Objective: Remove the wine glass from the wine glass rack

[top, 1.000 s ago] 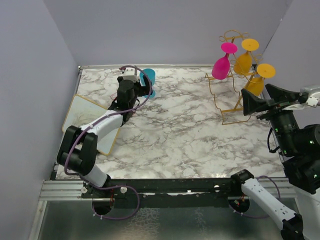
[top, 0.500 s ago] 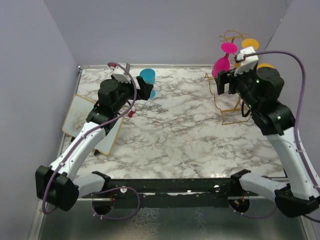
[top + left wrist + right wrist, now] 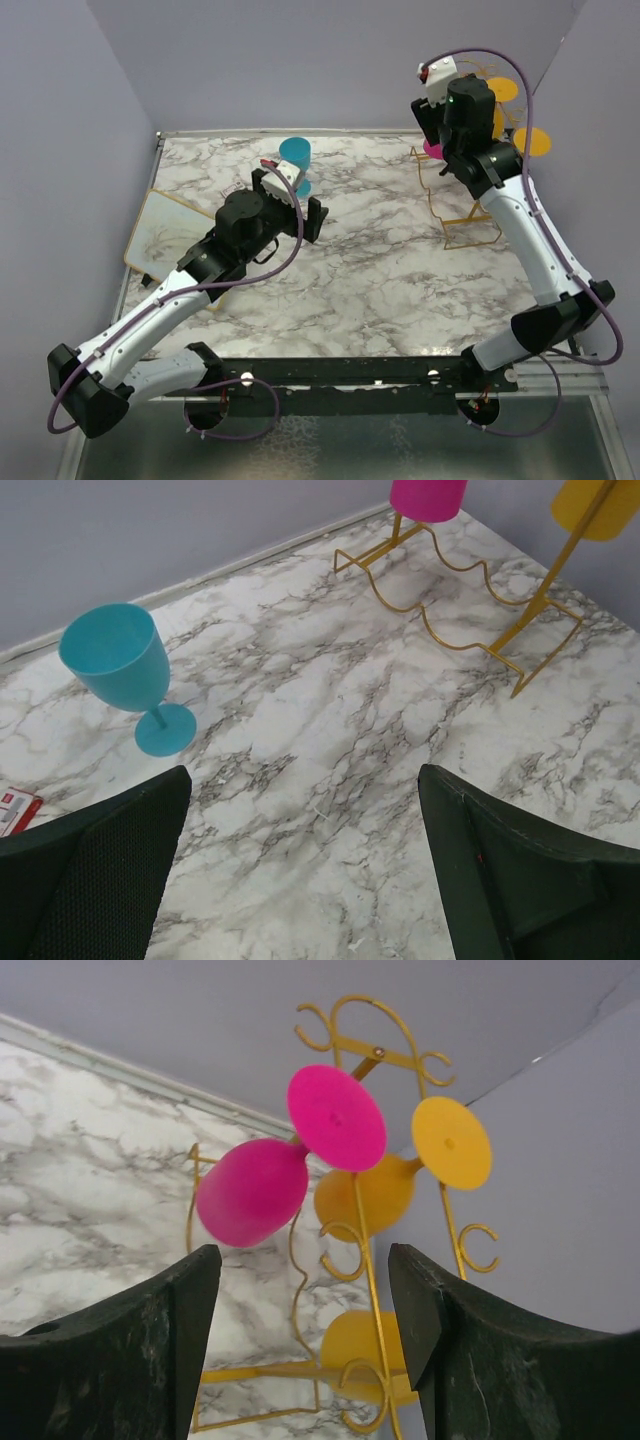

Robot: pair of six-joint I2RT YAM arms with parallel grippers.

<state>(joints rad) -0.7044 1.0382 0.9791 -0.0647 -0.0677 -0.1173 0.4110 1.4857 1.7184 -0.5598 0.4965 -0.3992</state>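
1. There is one gold wire rack (image 3: 378,1052). It stands on the table (image 3: 350,270), in the upper right of the top view.
2. There are four glasses in all.
3. One pink glass (image 3: 252,1192) hangs on the rack, with its foot up and its bowl tipped down.
4. Two more hang on the rack beside it: the upper yellow glass (image 3: 451,1143) and the lower yellow glass (image 3: 362,1352).
5. One blue glass (image 3: 112,658) stands upright on the table, in the upper middle of the top view, well apart from the rack.
6. There are two robot arms.
7. The right gripper (image 3: 305,1252) is up near the pink glass and does not touch it. Its fingers (image 3: 120,1360) are wide apart and hold nothing.
8. The left gripper (image 3: 302,780) is over the table near the blue glass. Its fingers (image 3: 90,870) are wide apart and hold nothing too.
9. One white board (image 3: 160,230) with a gold edge lies on the left side of the table.
10. The table top is white marble with grey lines.
11. Plain pale purple walls (image 3: 300,60) stand on three sides.
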